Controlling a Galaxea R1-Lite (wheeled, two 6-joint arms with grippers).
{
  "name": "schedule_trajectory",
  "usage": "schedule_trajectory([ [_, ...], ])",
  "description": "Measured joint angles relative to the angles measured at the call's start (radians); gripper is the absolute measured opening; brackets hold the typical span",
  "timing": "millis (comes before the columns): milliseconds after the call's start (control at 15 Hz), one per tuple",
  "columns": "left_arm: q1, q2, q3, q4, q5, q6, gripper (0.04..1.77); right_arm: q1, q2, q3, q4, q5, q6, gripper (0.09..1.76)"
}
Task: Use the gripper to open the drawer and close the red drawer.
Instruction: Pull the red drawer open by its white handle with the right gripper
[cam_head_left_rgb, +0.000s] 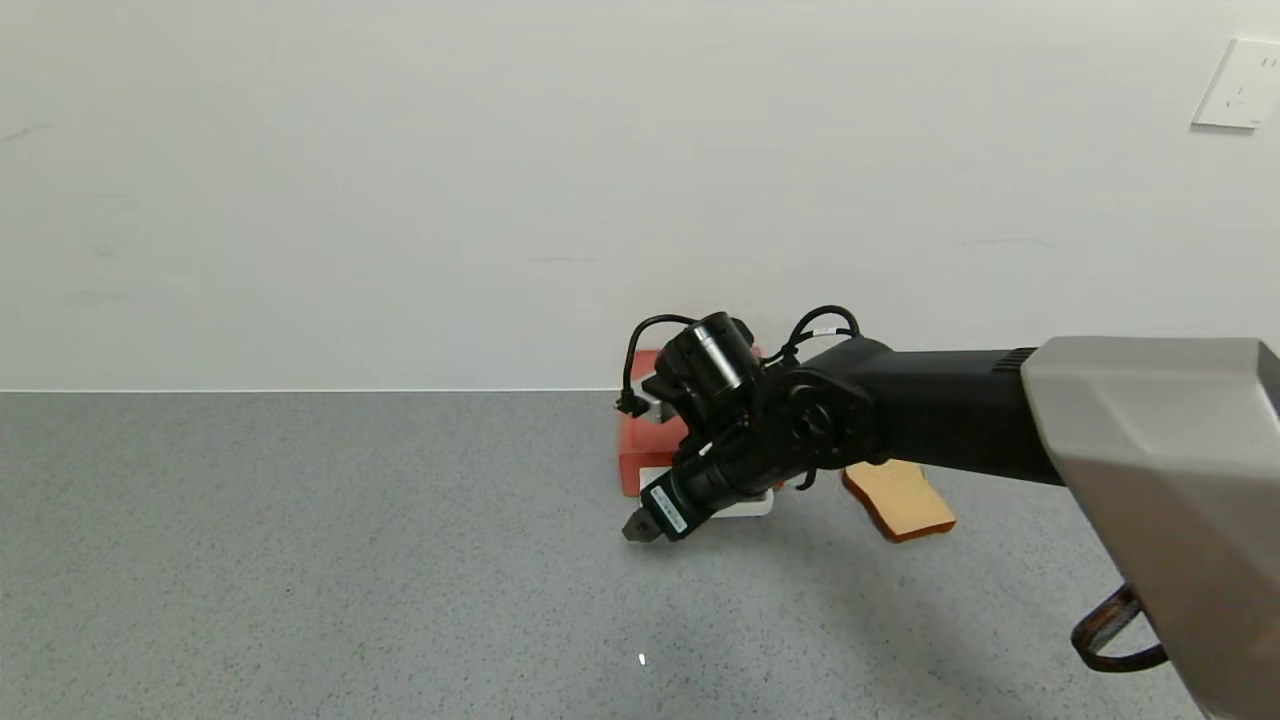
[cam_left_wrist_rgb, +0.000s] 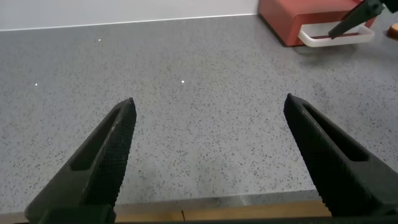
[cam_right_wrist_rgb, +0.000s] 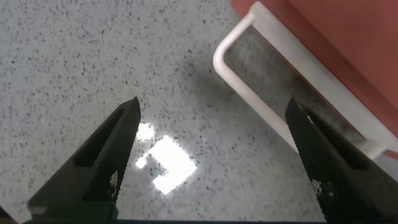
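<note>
**Right claw spread just in front of the red drawer's white handle**

We see the right claw (cam_head_left_rgb: 640, 528), a black robot hand with tapered dark fingers on a grey-and-black arm, reaching in from the right side of the head view and pointing down toward the speckled grey table (cam_head_left_rgb: 300, 560). Its two fingers (cam_right_wrist_rgb: 106, 165) are spread wide apart and hold nothing; between them the right wrist view shows table with a bright patch of reflected light and part of the white handle.

The small flat rectangular red plastic drawer (cam_head_left_rgb: 640, 455) sits on the table against the white wall (cam_head_left_rgb: 400, 200), near the middle of the head view and partly hidden behind the right wrist. Its white loop handle (cam_right_wrist_rgb: 267, 99) juts from the front face toward the robot. In the right wrist view the handle lies just beside one fingertip, close but apart from it. We cannot tell whether the tray is slid out or pushed in.

A tan bread slice (cam_head_left_rgb: 900, 500) lies flat on the table to the right of the red drawer, partly under the right arm.

Our left claw (cam_left_wrist_rgb: 208, 158) is held level, well above table height, at the table's near edge, well apart from the drawer, its fingers also spread wide and empty.

A white wall socket (cam_head_left_rgb: 1240, 85) is mounted high on the wall at the right.
</note>
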Motion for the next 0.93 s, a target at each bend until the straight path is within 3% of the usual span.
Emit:
schedule_trajectory([
  [933, 0.0, 0.0, 0.0, 0.0, 0.0, 0.0, 1.72, -0.007, 0.103, -0.002, -0.163, -0.058, -0.01, 1.71],
])
